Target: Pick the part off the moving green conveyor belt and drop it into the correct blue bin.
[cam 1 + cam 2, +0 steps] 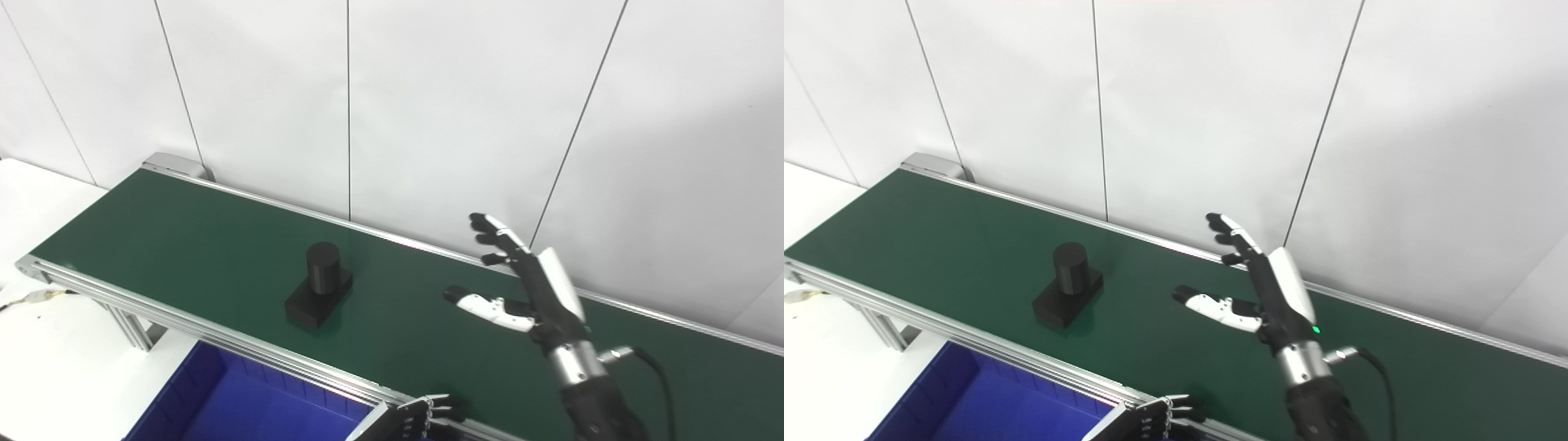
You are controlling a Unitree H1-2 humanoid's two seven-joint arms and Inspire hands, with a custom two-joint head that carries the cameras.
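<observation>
The part stands on the conveyor belt, left of the raised right robot hand, with the bin below the belt's near rail and the left robot hand at that rail.

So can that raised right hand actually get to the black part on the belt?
Probably yes. The right hand is open above the green belt, palm toward the black part, with only bare belt between them. The part stands alone, nothing shielding it.
</observation>
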